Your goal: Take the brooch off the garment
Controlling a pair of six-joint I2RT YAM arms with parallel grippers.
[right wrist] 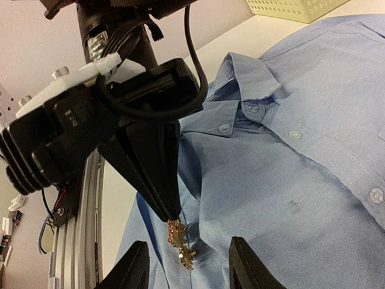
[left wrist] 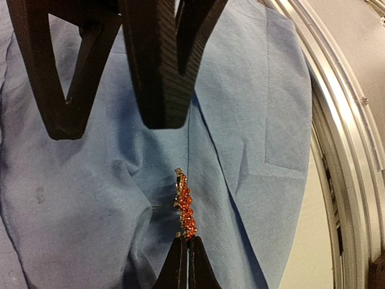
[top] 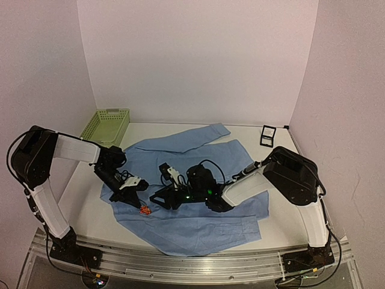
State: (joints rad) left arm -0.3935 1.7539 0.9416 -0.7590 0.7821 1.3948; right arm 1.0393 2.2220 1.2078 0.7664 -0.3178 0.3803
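1. I am looking at the light blue shirt [top: 180,232], which is lying spread out on the table [top: 84,186], with its buttoned front facing up.
2. The brooch [left wrist: 183,208], a tiny orange-red and golden cluster, is resting against the cloth on the near left part of the shirt, just beside a long fold.
3. The left gripper [left wrist: 185,265] is reaching down onto this part of the shirt. Its fingers are pressing together and pinching one end of the brooch at their very tips.
4. I cannot tell whether the pin is going through the cloth or is already free.
5. The right gripper [right wrist: 191,268] is hovering above the shirt, just beside the brooch and facing the left gripper. Its jaws are standing spread, with nothing gripped between them.
6. A green mesh basket [top: 105,125] is sitting beyond the far left edge of the shirt, and a small black box [top: 267,135] is lying beyond the far right edge, apart from the cloth.
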